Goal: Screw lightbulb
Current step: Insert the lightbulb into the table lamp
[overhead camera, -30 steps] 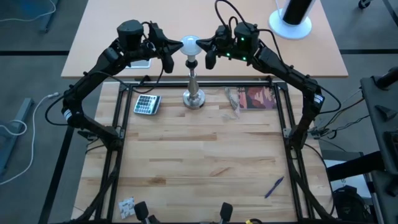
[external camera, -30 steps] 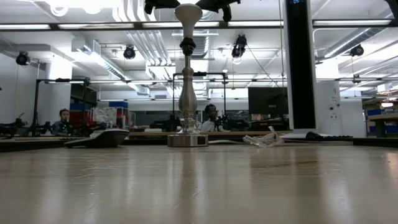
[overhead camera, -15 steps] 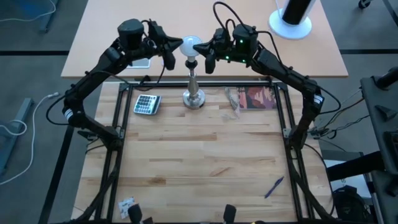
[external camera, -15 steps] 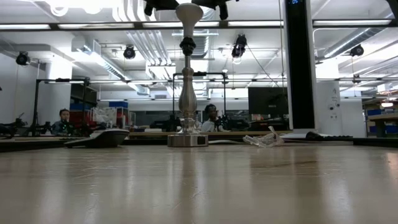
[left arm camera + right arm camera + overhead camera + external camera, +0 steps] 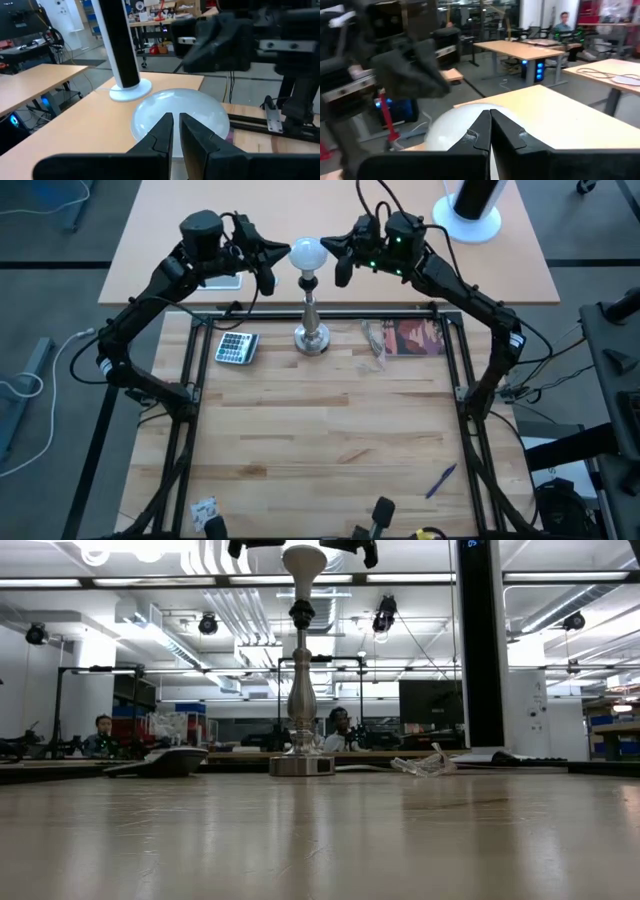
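**Ana:** High view first: where does the lightbulb point(image 5: 307, 252) sit?

**Ben:** On top of the silver stand point(image 5: 311, 337), between the two grippers. The left gripper point(image 5: 268, 270) is just beside it on one side, the right gripper point(image 5: 338, 266) just beside it on the other, both up at bulb height and pointing toward each other.

**Ana:** Is either one holding it?

**Ben:** Neither grips it. From the left wrist, the fingers point(image 5: 162, 132) are nearly together with only a thin slit between them, and the white dome of the bulb point(image 5: 200, 112) lies just past their tips. From the right wrist, the fingers point(image 5: 497, 131) are pressed fully together, the bulb point(image 5: 452, 127) again right ahead of the tips. Whether the tips touch the glass I cannot tell.

**Ana:** And from table height?

**Ben:** The stand point(image 5: 300, 690) rises upright with the bulb point(image 5: 303, 560) at its top, dark gripper parts on either side at the upper edge.

**Ana:** Anything else near the stand's base?

**Ben:** A calculator point(image 5: 236, 347) on the left arm's side, a clear plastic wrapper point(image 5: 376, 337) on the right arm's side
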